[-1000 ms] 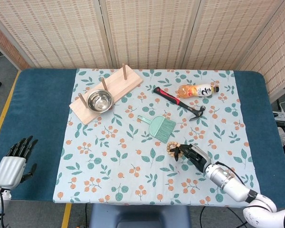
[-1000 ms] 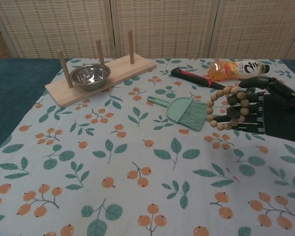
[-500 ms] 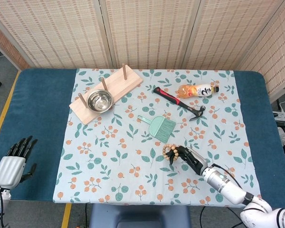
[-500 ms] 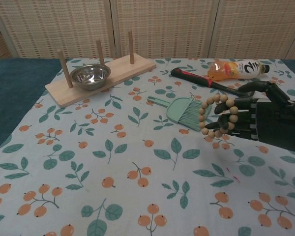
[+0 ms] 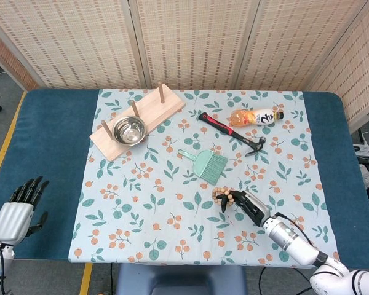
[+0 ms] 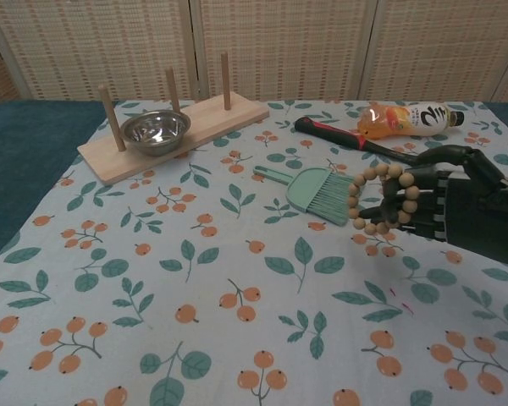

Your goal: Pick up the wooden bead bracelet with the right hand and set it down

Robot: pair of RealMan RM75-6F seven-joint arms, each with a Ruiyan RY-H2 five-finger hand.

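- Drink bottle, lying on its side on the floral tablecloth: white label carries one large dark character, resembling a stylised "Z" or "2"; exact reading cannot be confirmed in either view.
- Smaller print on the same label: too small to read.
- No other legible text, brand, number or sign observed on any item.
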